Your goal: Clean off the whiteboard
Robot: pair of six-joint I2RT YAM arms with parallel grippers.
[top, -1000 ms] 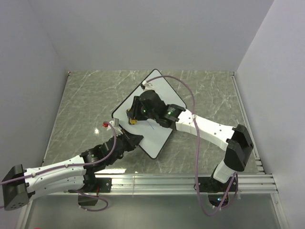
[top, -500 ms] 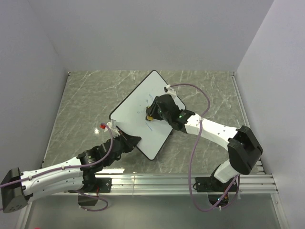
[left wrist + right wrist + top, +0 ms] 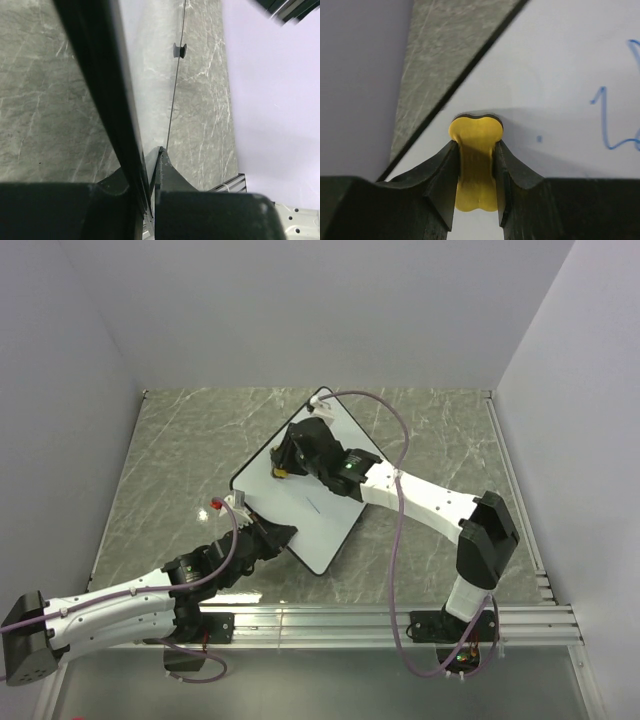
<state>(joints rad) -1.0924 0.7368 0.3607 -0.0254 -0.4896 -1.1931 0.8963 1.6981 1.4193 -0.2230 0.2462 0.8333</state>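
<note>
Whiteboard (image 3: 300,502): thin white rectangle with rounded corners, a narrow black rim and a glossy face, set corner-on near the middle of the table (image 3: 180,460), whose top is grey-green with a marble pattern. No brand or label visible. Writing: blue marker strokes (image 3: 604,120) at the right of the right wrist view, one shaped like a "1" beside a hooked curve cut off by the frame edge, not readable as a word; a small blue dot sits nearer the eraser. Right gripper (image 3: 475,146) is clamped on the waist of the yellow bone-shaped eraser (image 3: 475,137), matte and soft-looking, its head down on the board near the far-left rim. Left gripper (image 3: 150,165) is pinched on the board's near-left edge, the black rim running between its jaws.
</note>
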